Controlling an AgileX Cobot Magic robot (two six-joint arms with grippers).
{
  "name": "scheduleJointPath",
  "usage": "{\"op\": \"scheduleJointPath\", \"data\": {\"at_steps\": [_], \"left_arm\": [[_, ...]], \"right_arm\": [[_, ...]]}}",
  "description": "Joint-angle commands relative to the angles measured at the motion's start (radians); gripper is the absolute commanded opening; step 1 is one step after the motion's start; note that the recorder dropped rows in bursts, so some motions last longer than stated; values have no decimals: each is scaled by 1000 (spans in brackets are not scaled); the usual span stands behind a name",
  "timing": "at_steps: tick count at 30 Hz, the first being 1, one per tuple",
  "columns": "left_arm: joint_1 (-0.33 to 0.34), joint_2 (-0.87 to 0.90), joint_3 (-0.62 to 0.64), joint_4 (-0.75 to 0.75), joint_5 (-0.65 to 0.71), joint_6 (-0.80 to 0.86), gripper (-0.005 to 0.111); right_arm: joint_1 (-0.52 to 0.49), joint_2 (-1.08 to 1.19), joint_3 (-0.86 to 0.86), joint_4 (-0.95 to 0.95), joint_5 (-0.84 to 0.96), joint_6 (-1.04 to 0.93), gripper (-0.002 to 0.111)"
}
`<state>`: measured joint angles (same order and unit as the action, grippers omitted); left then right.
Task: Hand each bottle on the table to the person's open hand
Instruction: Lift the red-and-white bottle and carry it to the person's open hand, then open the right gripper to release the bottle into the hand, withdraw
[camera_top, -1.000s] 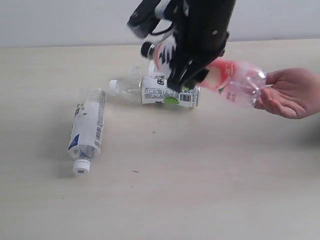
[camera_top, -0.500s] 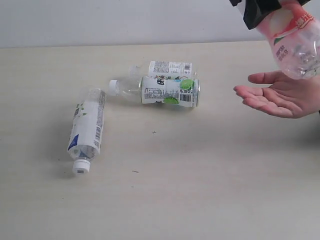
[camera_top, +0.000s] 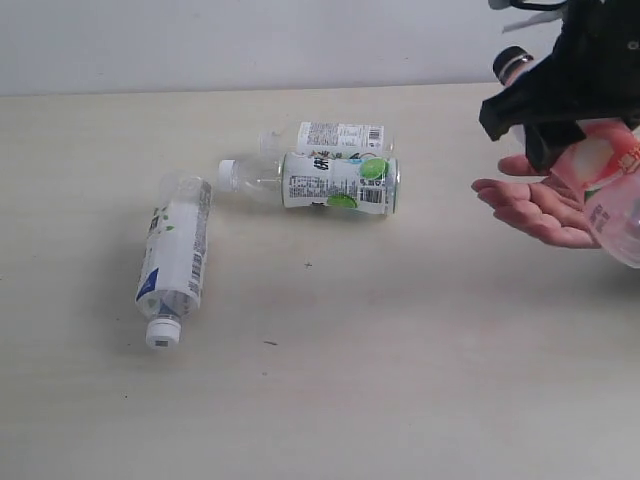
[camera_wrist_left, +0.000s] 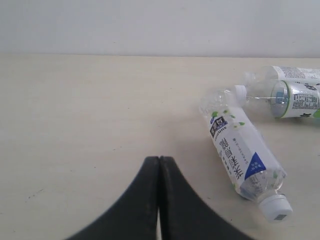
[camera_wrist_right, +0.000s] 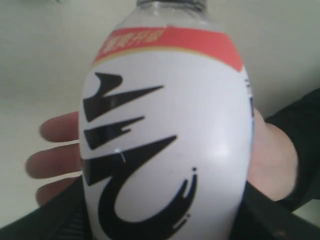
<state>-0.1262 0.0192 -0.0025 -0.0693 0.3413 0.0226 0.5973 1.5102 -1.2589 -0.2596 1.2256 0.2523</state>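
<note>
So, pink bottle (camera_top: 612, 192): clamped in the right gripper (camera_top: 562, 128) and held in the air, right over the person's open hand (camera_top: 538, 208).
Pink bottle axis: tilted. The black cap (camera_top: 513, 63) sticks up past the fingers on one side, and the clear base hangs down past them on the other, over the palm.
Right fingers (camera_wrist_right: 57, 220): held apart by the bottle's labelled middle and pressed onto it.
Left gripper (camera_wrist_left: 159, 162): fingers shut flat against each other.
Blue-marked bottle (camera_wrist_left: 242, 160): laid on the table (camera_wrist_left: 75, 125), ahead of the left fingertips and off to one side, well apart. Its axis is slanted, with the white cap pointed back toward the gripper.
Green-marked bottle (camera_top: 335, 183) and rear bottle (camera_top: 335, 134): laid just beside each other, farther out beyond the left fingertips. Their axes are roughly parallel, with the caps pointed away from the open hand.
</note>
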Motion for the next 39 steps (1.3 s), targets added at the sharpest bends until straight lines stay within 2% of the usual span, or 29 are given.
{"op": "scheduleJointPath", "data": {"at_steps": [1, 11, 20, 22, 24, 28, 30, 33, 39], "left_arm": [[-16, 3, 2, -1, -10, 0, 0], [-33, 3, 2, -1, -11, 0, 0], [-36, 3, 2, -1, -11, 0, 0], [-36, 3, 2, -1, -11, 0, 0], [-36, 3, 2, -1, -11, 0, 0], [-36, 3, 2, -1, -11, 0, 0], [-36, 3, 2, -1, -11, 0, 0], [-36, 3, 2, -1, -11, 0, 0], [-36, 3, 2, -1, -11, 0, 0]], "right_arm": [[-7, -6, 54, -30, -5, 39, 0], [-7, -3, 75, -23, -68, 65, 1], [-7, 93, 75, -38, -142, 55, 15], [-7, 105, 75, -41, -156, 58, 22], [-7, 109, 75, -47, -165, 58, 35], [-7, 109, 75, -60, -163, 58, 71], [-7, 109, 75, -62, -161, 58, 82], [-7, 109, 75, -87, -161, 58, 88], [-7, 96, 75, -121, -167, 58, 89]]}}
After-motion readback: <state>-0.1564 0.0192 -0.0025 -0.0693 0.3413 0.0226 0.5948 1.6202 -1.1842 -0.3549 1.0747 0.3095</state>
